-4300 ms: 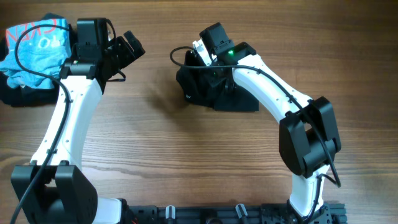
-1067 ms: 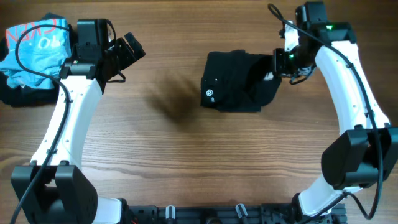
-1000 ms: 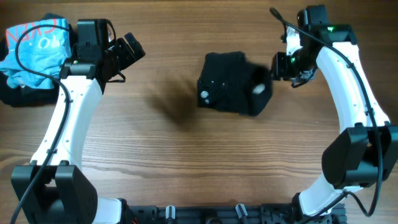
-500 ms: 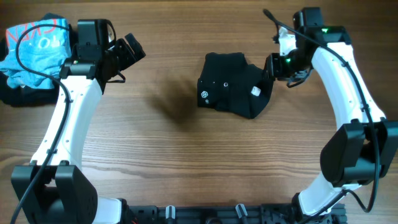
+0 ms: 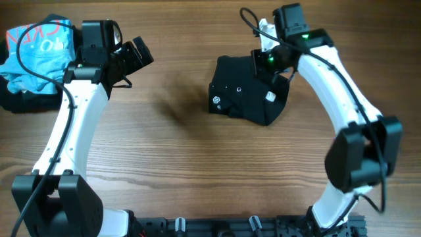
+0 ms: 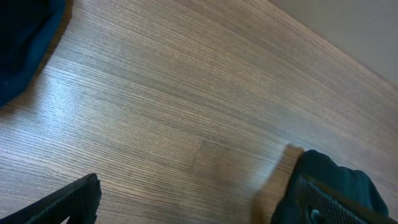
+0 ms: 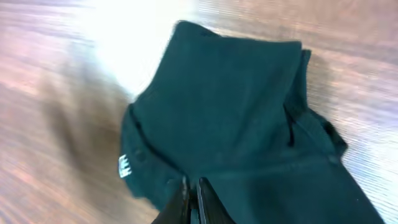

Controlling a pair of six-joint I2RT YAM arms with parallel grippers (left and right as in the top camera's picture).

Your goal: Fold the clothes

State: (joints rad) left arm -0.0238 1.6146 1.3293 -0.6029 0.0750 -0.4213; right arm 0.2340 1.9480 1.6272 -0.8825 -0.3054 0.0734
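Lying crumpled: black T-shirt (image 5: 242, 100) (blue garment (image 5: 36, 47) far-left).

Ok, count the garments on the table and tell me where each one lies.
2 for certain: a black T-shirt bunched in the middle, and a light-blue garment at the far left corner. Under the blue one, dark fabric may be a third.

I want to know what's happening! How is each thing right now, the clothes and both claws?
Black shirt: crumpled, not folded.
Blue garment: roughly folded.
Left claw: open, empty.
Right claw: shut, over the black shirt.
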